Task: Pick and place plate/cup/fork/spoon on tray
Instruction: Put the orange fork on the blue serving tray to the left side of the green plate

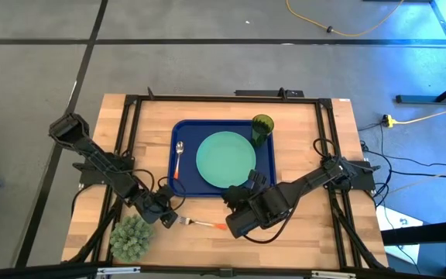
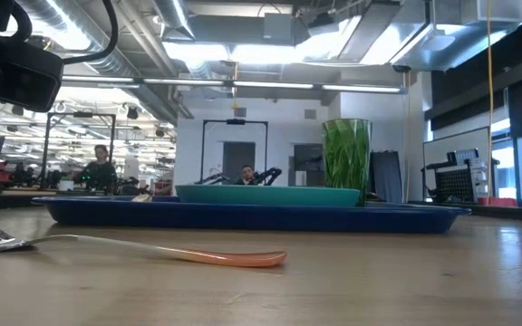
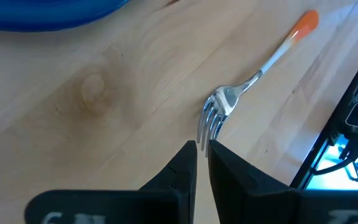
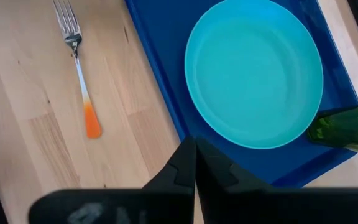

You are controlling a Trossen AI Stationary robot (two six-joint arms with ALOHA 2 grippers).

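On the tray point(image 1: 184, 130) I already see the plate point(image 1: 225, 159) in the middle, the cup point(image 1: 262, 129) at its 1 o'clock and the spoon point(image 1: 179, 157) at its 9 o'clock. Only the fork point(image 1: 202, 224) is left; it lies flat on the table point(image 1: 339, 139) at about 7 o'clock from the plate, just outside the tray's near edge, tines toward my left gripper point(image 1: 166, 219).

That gripper sits just beside the tines, fingers pressed together and empty. I would open it first, move along to the thin metal neck, and come down straight so both fingers reach the wood evenly, because the fork is very flat.

The right gripper point(image 1: 237, 203) is clenched on nothing, over the tray's near edge.
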